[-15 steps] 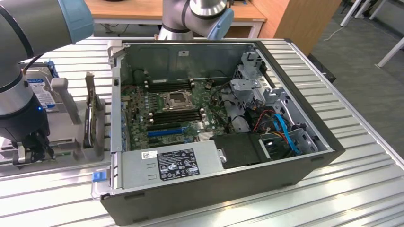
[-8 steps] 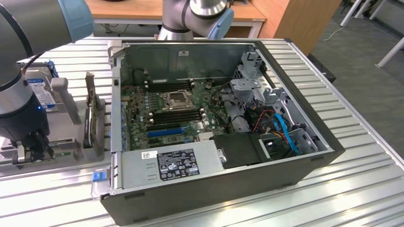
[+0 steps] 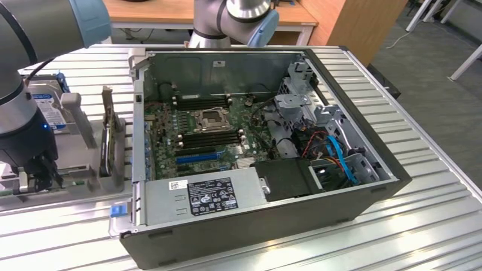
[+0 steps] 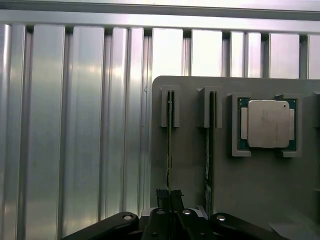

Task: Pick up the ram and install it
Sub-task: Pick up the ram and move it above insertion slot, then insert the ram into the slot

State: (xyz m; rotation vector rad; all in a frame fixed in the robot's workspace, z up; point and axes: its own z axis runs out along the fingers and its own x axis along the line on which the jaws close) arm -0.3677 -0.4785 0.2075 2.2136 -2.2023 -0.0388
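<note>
Your ram (image 4: 170, 130) stands on edge in the holder's (image 4: 190, 150) edge slot, with a second stick (image 4: 207, 150) just beside it. The gripper (image 4: 169, 196) pinches the ram's edge with narrow jaws. Your arm (image 3: 19, 113) points straight down over the holder.

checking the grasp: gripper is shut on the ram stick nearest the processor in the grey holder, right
No: the gripper is shut on the ram stick farther from the processor in the grey holder; a second stick stands between them, as the wrist view shows.
</note>
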